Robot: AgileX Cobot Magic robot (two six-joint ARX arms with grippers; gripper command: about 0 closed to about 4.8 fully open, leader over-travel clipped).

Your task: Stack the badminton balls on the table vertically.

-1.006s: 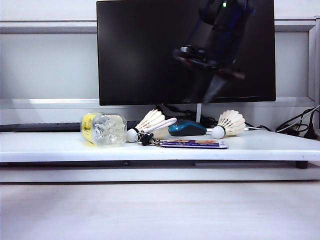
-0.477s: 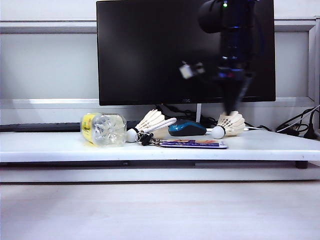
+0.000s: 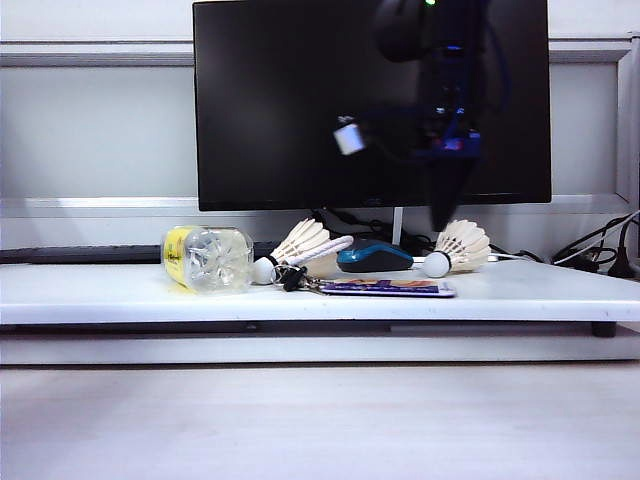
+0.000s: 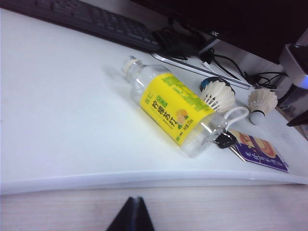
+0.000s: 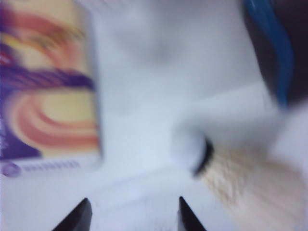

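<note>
Two shuttlecocks lie on their sides on the white table: the left shuttlecock has a white cord with keys draped against it and a clear bottle just beside it, while the right shuttlecock sits near a blue mouse and a purple card. The right gripper hangs above the right shuttlecock, fingers partly open and empty, though that wrist view is blurred. The left gripper shows only dark fingertips pressed together, off the table's front edge.
</note>
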